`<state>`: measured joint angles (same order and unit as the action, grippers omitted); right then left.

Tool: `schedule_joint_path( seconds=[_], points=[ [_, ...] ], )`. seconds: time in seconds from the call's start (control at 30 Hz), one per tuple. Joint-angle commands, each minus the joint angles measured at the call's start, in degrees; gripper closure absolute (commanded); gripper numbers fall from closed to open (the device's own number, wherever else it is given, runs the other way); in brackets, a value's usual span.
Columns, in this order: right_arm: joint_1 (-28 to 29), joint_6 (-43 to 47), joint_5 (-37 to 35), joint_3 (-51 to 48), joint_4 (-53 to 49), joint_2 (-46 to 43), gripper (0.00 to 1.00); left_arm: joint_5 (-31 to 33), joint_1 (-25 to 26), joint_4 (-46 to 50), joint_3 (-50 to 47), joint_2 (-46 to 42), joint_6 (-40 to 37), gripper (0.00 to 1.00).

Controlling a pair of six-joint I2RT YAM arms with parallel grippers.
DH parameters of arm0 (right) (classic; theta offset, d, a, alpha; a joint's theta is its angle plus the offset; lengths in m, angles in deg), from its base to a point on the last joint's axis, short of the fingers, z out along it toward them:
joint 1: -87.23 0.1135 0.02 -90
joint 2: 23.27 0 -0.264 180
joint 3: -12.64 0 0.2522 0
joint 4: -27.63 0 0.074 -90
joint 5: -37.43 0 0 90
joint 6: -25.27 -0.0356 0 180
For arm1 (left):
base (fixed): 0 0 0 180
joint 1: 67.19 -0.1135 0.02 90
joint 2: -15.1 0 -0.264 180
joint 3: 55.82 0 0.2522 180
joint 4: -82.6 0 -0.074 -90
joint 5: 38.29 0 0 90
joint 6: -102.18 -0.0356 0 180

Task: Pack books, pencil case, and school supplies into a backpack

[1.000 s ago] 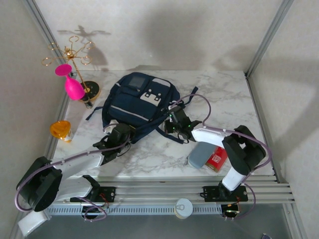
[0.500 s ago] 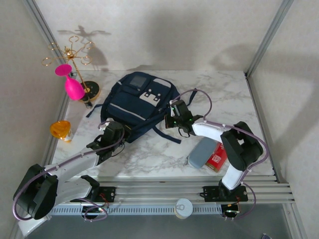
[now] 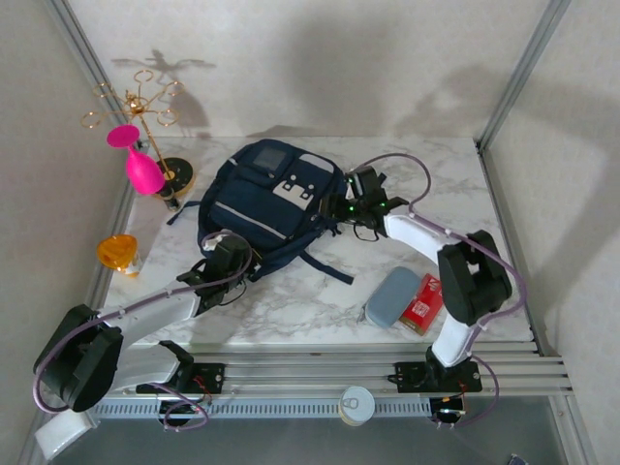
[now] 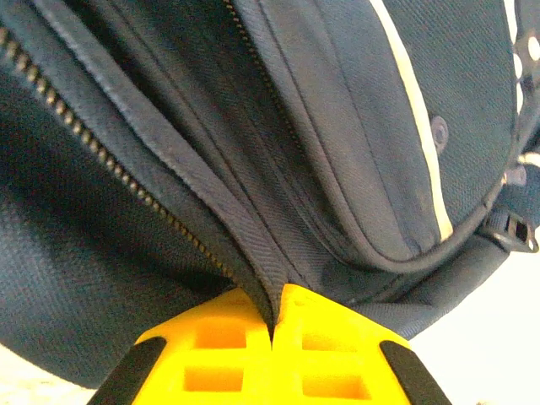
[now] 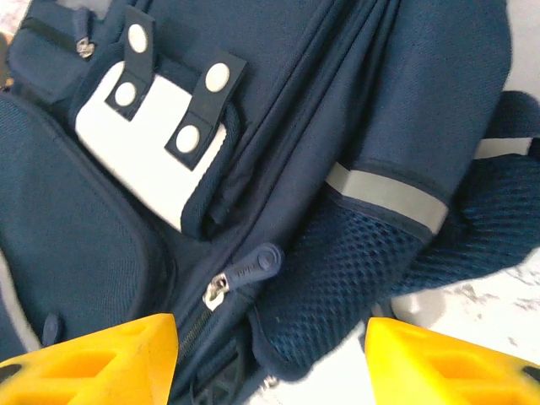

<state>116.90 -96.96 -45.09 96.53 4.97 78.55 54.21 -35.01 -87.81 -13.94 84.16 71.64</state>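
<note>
Both arms reach forward: left pincer (image 4: 274,331) nips the backpack (image 3: 260,205), right pincer (image 5: 268,361) spread.

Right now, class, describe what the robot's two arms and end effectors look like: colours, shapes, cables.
Both arms have white tube-like links and bulky black joints; the left arm and right arm each carry a thin lilac-grey cable looping alongside. The left end effector and right end effector have blocky yellow fingers with rectangular recesses; black strips edge the left pair.
</note>
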Motion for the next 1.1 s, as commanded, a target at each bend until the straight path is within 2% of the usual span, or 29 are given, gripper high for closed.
schedule_joint_path(
  seconds=[0.0, 0.07, 0.13, 0.17, 0.33, 0.7, 0.83, 0.97, 1.07],
  points=[
    [1.42, -3.19, -1.79, 7.07, -5.69, 4.5, 0.43, -1.44, 2.13, 1.67, 2.0, -0.3, -3.42, 1.0],
    [2.12, -3.48, -3.25, 10.07, -7.5, 7.1, 0.45, -2.95, 2.75, 0.45, 1.18, -0.76, -4.09, 1.0],
    [2.73, -2.71, -3.11, 11.28, -5.59, 8.67, 0.53, -4.28, 2.88, 0.82, 1.12, -0.56, -5.1, 1.0],
    [2.97, -2.58, -3.54, 12.73, -5.9, 9.59, 0.54, -4.07, 2.97, 1.5, 1.12, -0.5, -5.43, 1.0],
    [2.77, -4.01, -12.57, 20.44, -12.03, 15.34, 0.44, -1.15, 3.19, 5.74, 0.68, -2.32, -6.54, 1.0],
    [2.73, -5.89, -13.4, 33.34, -15.79, 27.67, 0.49, -0.83, 3.37, 7.21, 1.05, -1.88, -9.23, 1.0],
    [2.66, -3.52, -9.68, 35.74, -14.19, 30.01, 0.74, -0.84, 3.56, 8.02, 1.86, -1.03, -10.84, 1.0],
    [1.84, -2.43, -8.37, 31.59, -9.3, 26.6, 0.99, 0.1, 3.54, 9.02, 2.41, -0.85, -12.04, 1.0],
    [0.77, -1.96, -7.25, 27.28, -6.2, 22.7, 1.0, 0.66, 3.52, 9.51, 3.24, -0.18, -13.38, 1.0]
  ],
)
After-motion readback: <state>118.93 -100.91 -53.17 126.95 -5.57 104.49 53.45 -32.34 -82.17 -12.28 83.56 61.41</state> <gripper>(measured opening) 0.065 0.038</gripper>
